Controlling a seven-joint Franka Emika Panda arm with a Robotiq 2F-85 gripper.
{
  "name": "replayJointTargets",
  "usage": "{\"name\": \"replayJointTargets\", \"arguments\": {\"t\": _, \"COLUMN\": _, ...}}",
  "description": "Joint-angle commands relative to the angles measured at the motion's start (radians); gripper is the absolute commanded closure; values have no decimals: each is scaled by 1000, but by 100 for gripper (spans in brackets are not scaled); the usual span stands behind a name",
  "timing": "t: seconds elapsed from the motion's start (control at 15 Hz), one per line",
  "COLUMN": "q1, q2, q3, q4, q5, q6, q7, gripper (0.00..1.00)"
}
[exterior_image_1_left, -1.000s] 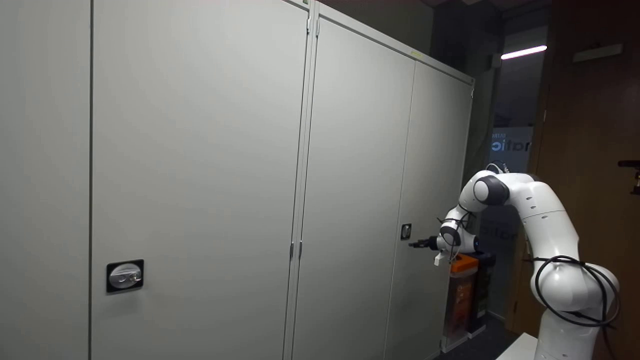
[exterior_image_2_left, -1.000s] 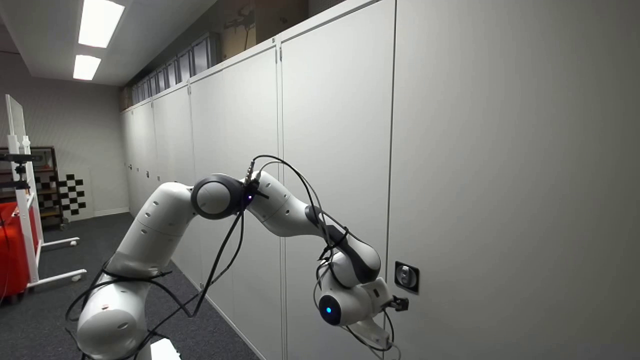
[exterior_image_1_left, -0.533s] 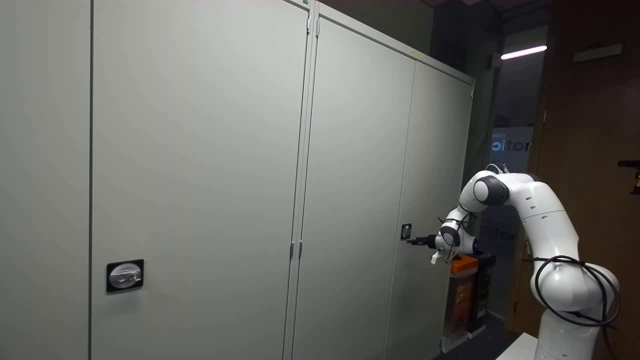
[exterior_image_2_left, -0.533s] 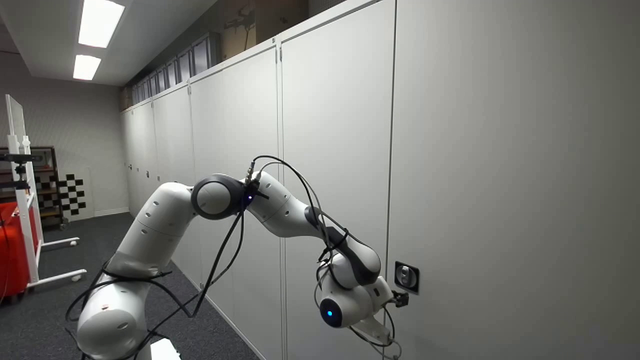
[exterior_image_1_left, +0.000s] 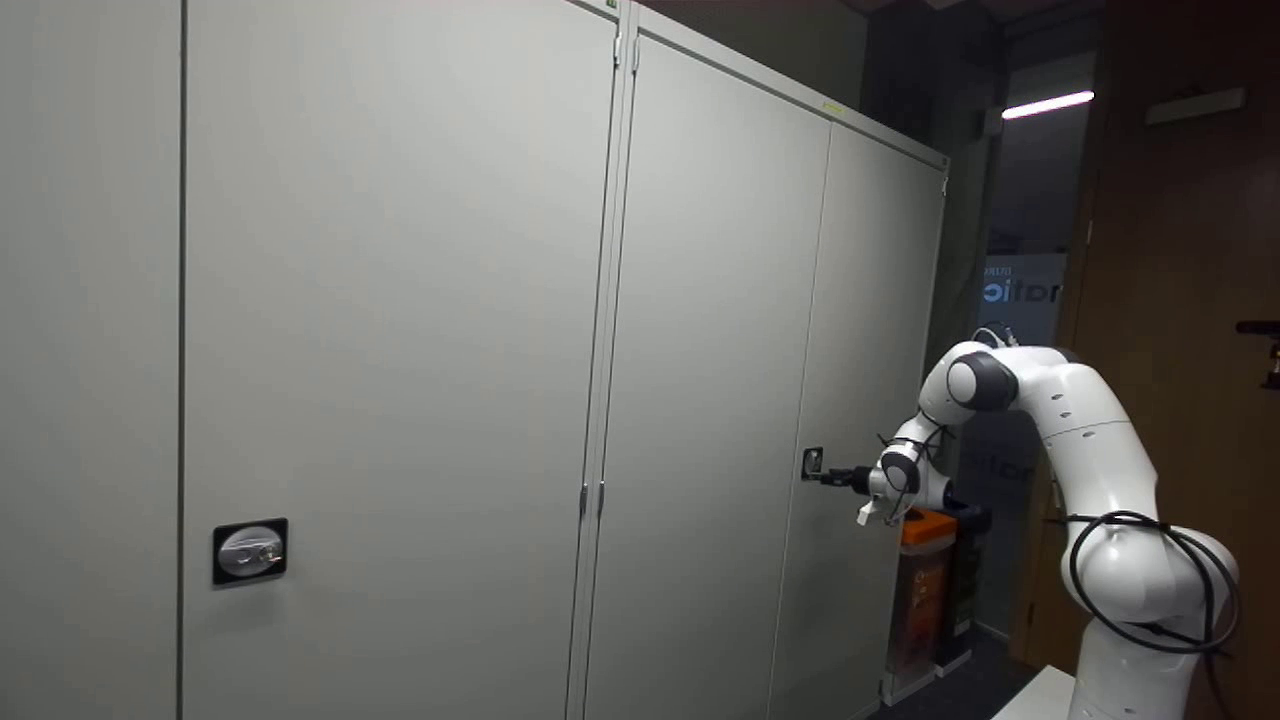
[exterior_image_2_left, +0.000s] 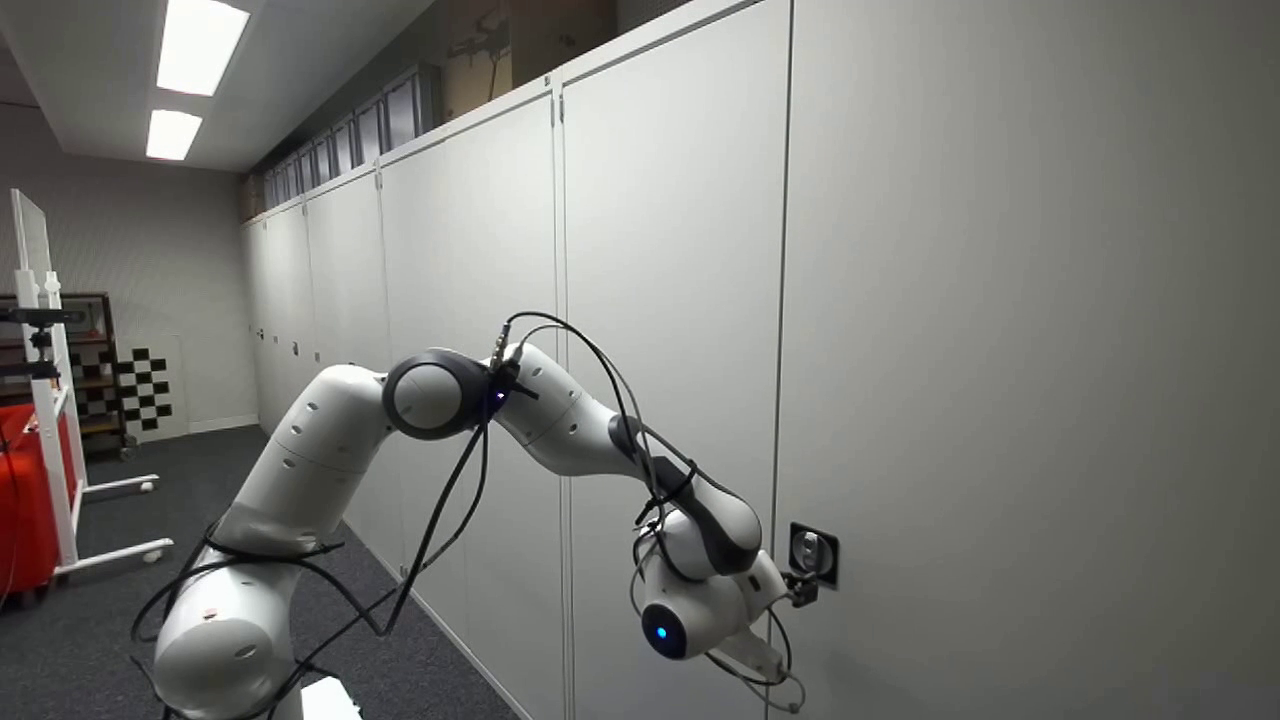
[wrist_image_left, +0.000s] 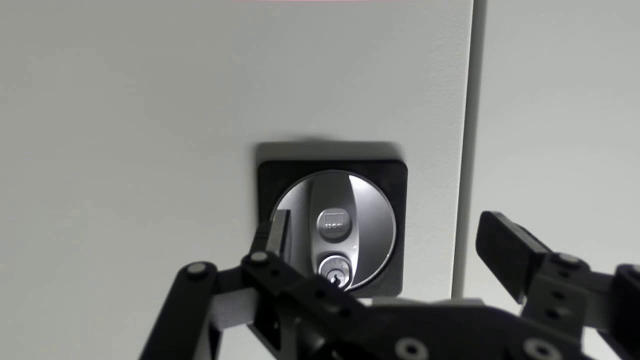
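Robotiq gripper (wrist_image_left: 390, 240) has its fingers (wrist_image_left: 510, 255) spread wide, right up by a round silver turn handle (wrist_image_left: 334, 225) with a key cylinder (wrist_image_left: 336, 268). Handle's on a black square plate (wrist_image_left: 392, 175) on the cabinet door (wrist_image_left: 150, 125), just beside the seam (wrist_image_left: 470, 150). One fingertip overlaps the handle in the wrist view; can't tell if it's touching.

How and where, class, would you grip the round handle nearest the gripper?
Probably by the upright central bar of the round handle, straight from the front, pinching its two long sides. The bar seems to stand proud of the silver hollows beside it, and the gripper is open sideways, so could straddle it.
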Motion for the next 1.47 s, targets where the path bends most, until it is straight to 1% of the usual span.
{"name": "replayJointTargets", "arguments": {"t": 0.0, "q1": 4, "q2": 8, "q3": -18, "q4": 0, "q5": 42, "q6": -66, "q7": -34, "gripper": 0}}
{"name": "replayJointTargets", "arguments": {"t": 0.73, "q1": -3, "q2": 45, "q3": -25, "q4": 27, "q5": 40, "q6": -154, "q7": -31, "gripper": 0}}
{"name": "replayJointTargets", "arguments": {"t": 1.4, "q1": -5, "q2": 47, "q3": -31, "q4": 55, "q5": 70, "q6": -146, "q7": -28, "gripper": 0}}
